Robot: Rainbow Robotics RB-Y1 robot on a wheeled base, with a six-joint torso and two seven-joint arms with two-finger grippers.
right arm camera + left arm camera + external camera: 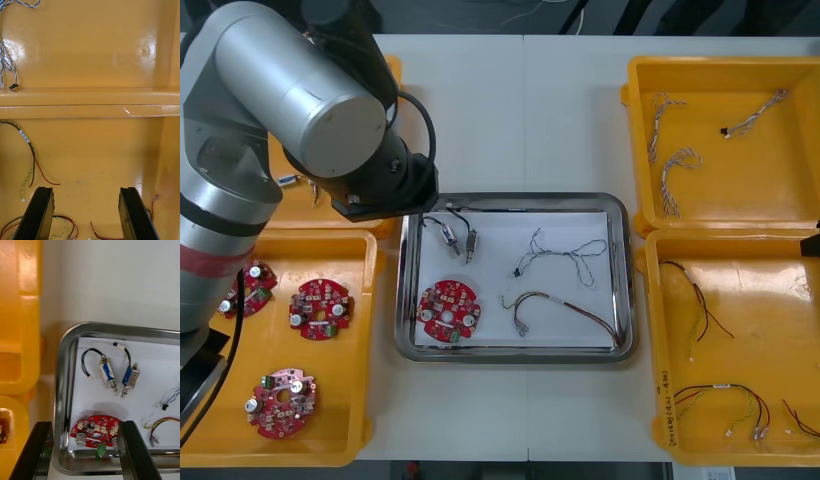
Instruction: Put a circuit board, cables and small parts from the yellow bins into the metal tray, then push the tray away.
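The left end effector [85, 426] hovers, fingers apart, over the left rim of the metal tray [62, 390]. The right end effector [85, 192], likewise apart, hangs over the near-right yellow bin [93, 157].

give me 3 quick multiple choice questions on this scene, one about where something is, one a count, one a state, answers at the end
1. Where in the metal tray does the circuit board lie?
A. far right corner
B. near left corner
C. dead centre

2. How many small metal parts lie in the tray?
A. two
B. four
C. none

3. What state is the left gripper in?
A. shut on a cable
B. shut on the circuit board
C. open

Answers:
1 B: the front view shows the board by the tray's near left corner.
2 A: two parts lie side by side at the tray's far left.
3 C: its fingers stand wide apart above the tray's rim and hold nothing.

The right gripper hangs open over a yellow bin on the right.
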